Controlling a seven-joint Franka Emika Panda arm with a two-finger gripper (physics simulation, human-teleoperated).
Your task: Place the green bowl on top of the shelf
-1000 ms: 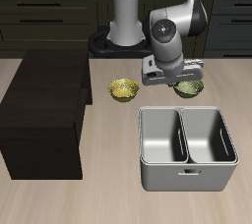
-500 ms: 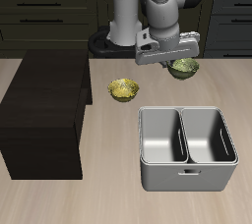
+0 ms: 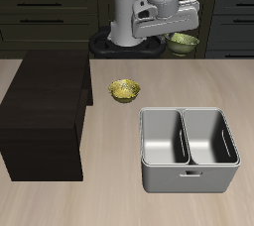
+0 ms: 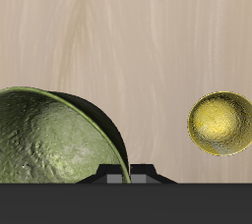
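The gripper point(image 3: 182, 34) is clamped on the green bowl point(image 3: 183, 42), held high near the table's back edge; next, carry it across above the shelf point(image 3: 45, 91) and lower it.

Green bowl point(image 3: 183, 42) — hanging aloft in the gripper point(image 3: 179, 34), well above the table point(image 3: 109, 190). Shelf point(image 3: 45, 111) standing apart; yellow-gold bowl point(image 3: 124, 90) sitting between shelf and grey bin point(image 3: 189, 149).
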